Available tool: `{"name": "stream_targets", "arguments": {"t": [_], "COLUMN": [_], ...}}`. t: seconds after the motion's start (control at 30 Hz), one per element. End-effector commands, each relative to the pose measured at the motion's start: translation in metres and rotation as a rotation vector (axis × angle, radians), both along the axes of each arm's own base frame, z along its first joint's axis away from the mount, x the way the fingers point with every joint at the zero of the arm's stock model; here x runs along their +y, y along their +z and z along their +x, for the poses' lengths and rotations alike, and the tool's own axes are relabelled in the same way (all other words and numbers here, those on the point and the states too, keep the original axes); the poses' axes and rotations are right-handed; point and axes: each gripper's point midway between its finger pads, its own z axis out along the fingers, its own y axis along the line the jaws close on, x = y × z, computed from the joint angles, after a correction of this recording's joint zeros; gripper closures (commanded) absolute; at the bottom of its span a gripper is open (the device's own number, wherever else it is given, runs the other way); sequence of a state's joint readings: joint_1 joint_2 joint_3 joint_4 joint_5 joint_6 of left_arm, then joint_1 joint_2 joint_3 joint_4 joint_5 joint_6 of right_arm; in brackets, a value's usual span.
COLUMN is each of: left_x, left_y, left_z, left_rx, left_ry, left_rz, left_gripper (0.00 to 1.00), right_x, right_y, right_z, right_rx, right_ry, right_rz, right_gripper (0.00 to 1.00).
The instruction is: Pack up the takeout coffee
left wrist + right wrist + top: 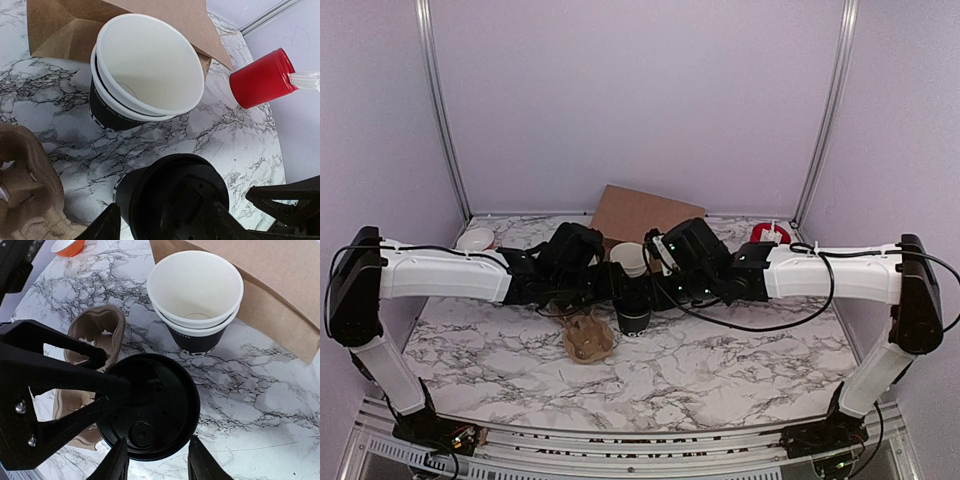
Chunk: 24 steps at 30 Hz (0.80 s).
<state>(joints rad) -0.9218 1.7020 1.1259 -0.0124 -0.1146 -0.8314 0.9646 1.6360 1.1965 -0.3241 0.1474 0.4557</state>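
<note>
The marble table (740,370) carries everything, and the brown paper bag (640,212) lying at its back is my mark for the rest.

My two arms reach in from either side and meet just in front of the bag. My left pincer (162,220) has a finger on each side of the takeout coffee (150,410), but I cannot tell whether it is pressing the cup or standing clear of it. My right pincer (159,460) hangs over the black lid with its fingers apart, gripping nothing.

The brown pulp cup carrier (588,338) lies in front of the bag and a little to its left.

The takeout coffee stands upright on the marble in front of the bag, lid on.

The stack of lidless, white-rimmed black cups (196,295) sits right against the bag's front edge, between bag and coffee.

The red cylinder (261,79) is just right of the bag.

A small bowl (475,238) sits well left of the bag.
</note>
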Motion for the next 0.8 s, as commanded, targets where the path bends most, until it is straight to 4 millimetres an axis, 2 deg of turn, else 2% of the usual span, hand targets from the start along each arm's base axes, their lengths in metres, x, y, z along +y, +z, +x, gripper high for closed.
{"name": "stream_targets", "arguments": {"t": [0.0, 0.23, 0.5, 0.57, 0.77], "left_x": [0.017, 0.033, 0.032, 0.032, 0.019], "left_y": [0.022, 0.021, 0.002, -0.002, -0.008], "left_z": [0.004, 0.002, -0.014, -0.017, -0.023], "left_rx": [-0.051, -0.047, 0.015, 0.027, 0.068], "left_ry": [0.021, 0.033, -0.002, -0.002, -0.028], "left_rz": [0.014, 0.018, -0.026, -0.046, -0.138], "left_gripper": [0.36, 0.36, 0.37, 0.41, 0.43], "right_x": [0.010, 0.015, 0.016, 0.015, 0.015], "right_y": [0.022, 0.015, 0.003, 0.003, -0.006], "right_z": [0.004, 0.007, 0.023, 0.026, 0.028], "right_rx": [-0.025, -0.017, 0.004, 0.007, 0.024], "right_ry": [0.032, 0.056, 0.058, 0.054, 0.056], "right_rz": [0.029, -0.008, -0.033, -0.025, -0.032], "right_gripper": [0.59, 0.54, 0.50, 0.50, 0.51]}}
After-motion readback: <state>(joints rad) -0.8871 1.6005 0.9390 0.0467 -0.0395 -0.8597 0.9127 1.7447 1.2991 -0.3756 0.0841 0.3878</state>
